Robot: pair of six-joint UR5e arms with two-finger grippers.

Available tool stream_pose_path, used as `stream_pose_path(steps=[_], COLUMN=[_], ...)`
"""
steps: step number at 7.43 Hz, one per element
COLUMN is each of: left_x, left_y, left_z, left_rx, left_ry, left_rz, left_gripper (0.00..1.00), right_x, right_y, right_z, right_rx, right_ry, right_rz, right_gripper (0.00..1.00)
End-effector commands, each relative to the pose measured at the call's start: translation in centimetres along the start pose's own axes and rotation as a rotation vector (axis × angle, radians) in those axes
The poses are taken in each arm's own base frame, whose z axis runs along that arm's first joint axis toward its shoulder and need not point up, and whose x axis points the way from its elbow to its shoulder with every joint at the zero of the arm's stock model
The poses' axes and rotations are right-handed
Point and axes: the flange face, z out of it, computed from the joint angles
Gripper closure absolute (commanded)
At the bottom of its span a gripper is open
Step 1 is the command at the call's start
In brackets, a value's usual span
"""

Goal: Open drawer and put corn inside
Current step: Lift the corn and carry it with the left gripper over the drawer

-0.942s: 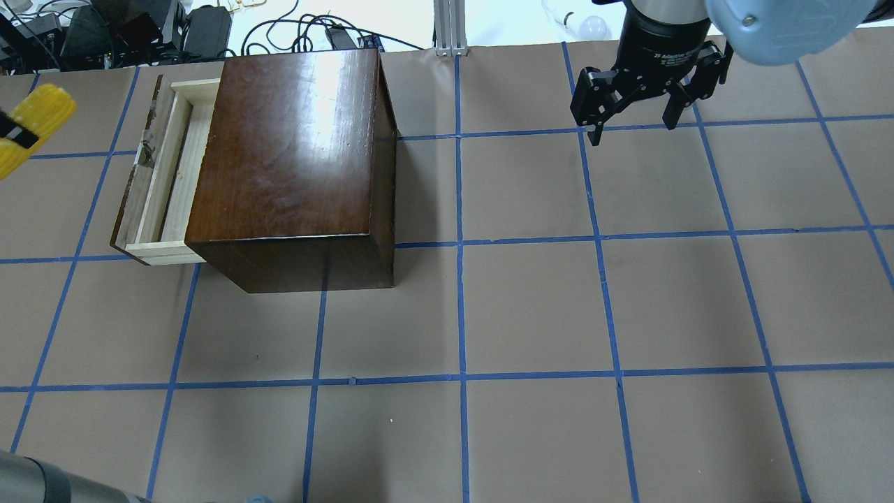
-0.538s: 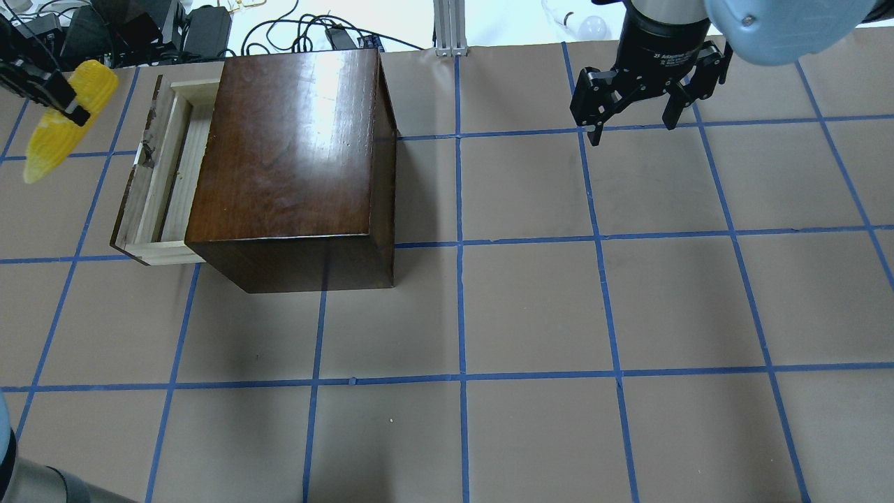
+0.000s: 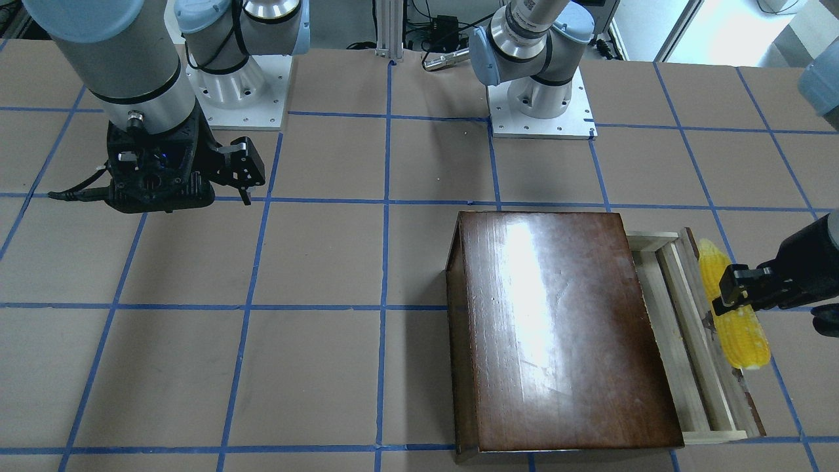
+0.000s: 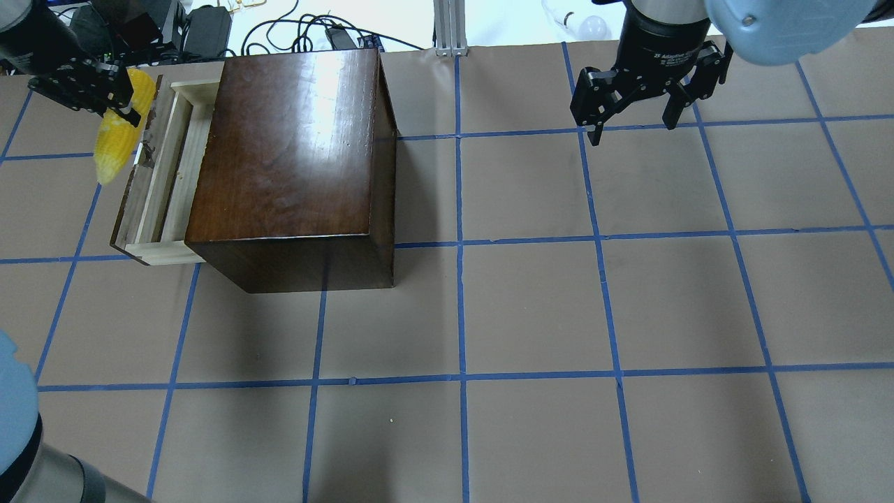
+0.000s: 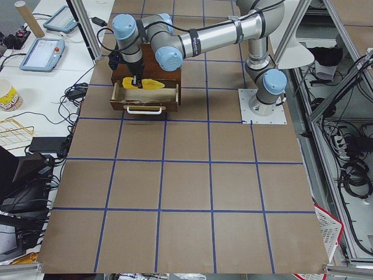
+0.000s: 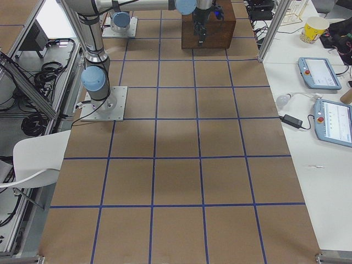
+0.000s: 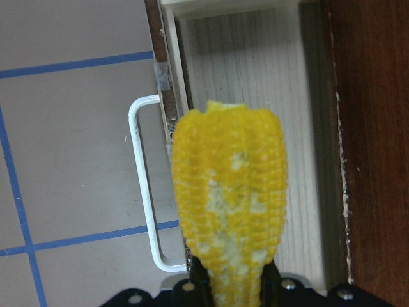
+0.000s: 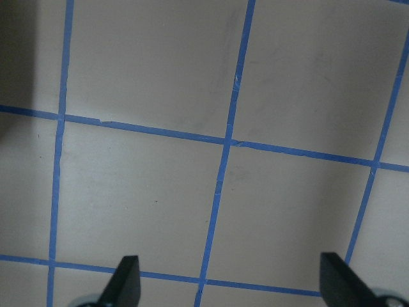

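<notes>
Grips a small bright-yellow corn cob point(image 4: 117, 143) with kernel rows in the left end effector point(image 3: 729, 292), black fingers pressed together on its two sides. Holds it in the air at about 10 o'clock in the overhead view, off the brown paper-covered table point(image 4: 531, 307) with its blue tape grid. Aligns the cob with the length of a long shallow drawer point(image 3: 695, 354) of pale unfinished wood with a dark-brown scuffed front panel: tapered end toward 7 o'clock overhead, thick end toward 1 o'clock. Seen from the left wrist, sits over the front panel and part of the pale floor, with a white wire handle point(image 7: 144, 185) at 9 o'clock of it. Seen from the overhead and front-facing views, appears just outside the front panel, so cannot tell exactly how far over the tray. Shows the drawer pulled partly out of the 9 o'clock face of a glossy dark-brown wooden box point(image 4: 293, 154) standing on the table. Has the right end effector point(image 4: 634, 127) at about 1 o'clock overhead, well apart from the box, above bare table, fingers spread wide apart with only taped paper between them in the right wrist view.
</notes>
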Motion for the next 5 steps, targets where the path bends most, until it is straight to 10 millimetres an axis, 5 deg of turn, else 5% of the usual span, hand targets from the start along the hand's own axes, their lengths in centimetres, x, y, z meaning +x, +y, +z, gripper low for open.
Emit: stream_pose_path(steps=[1, 3, 5], left_x=[-0.4, -0.4, 1.9], left_y=[-1.6, -2.5, -2.7], left_z=[2.3, 4.5, 6.2], left_rx=[0.025, 0.012, -0.015], left_ry=[-0.008, 0.005, 0.004], left_rz=[0.004, 0.007, 0.035], left_gripper=[1.0, 1.0, 1.0], right_x=[0.0, 0.0, 0.0], right_y=[0.0, 0.0, 0.0], right_z=[0.0, 0.0, 0.0], right_rx=[0.001, 0.001, -0.001], right_ry=[0.0, 0.0, 0.0], right_rz=[0.0, -0.001, 0.0], right_gripper=[0.0, 0.0, 0.0])
